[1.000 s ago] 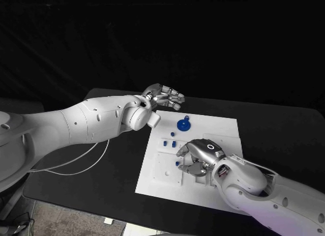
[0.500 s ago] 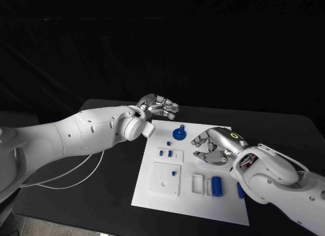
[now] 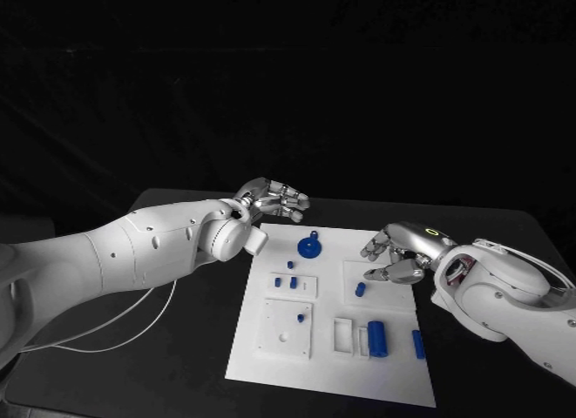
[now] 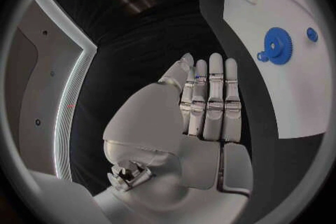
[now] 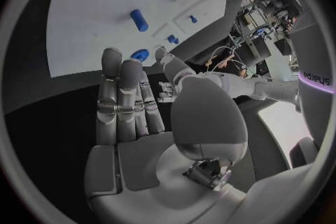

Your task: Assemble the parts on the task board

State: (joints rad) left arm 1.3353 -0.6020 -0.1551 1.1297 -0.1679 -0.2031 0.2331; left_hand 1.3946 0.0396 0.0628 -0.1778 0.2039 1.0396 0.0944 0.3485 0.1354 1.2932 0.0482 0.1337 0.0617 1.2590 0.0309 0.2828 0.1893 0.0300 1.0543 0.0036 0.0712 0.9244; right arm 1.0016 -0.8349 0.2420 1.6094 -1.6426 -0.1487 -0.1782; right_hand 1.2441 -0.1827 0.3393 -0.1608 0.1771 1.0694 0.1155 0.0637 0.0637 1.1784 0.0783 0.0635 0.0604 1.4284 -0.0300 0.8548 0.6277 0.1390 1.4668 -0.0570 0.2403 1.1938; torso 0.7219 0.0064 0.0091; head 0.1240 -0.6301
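Fingers of the left hand point(image 3: 273, 198) lie straight and side by side, holding nothing, above the bench point(image 3: 174, 331) by the task board's point(image 3: 389, 374) far left corner. Right hand point(image 3: 401, 252) hovers at its right edge, loosely curled, empty. Blue gear point(image 3: 310, 247) and cylinder point(image 3: 381, 338) rest on it.

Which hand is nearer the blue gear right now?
Left. The left hand hovers just off the board's far-left corner beside the blue gear; the right hand hangs farther away, at the board's right edge.
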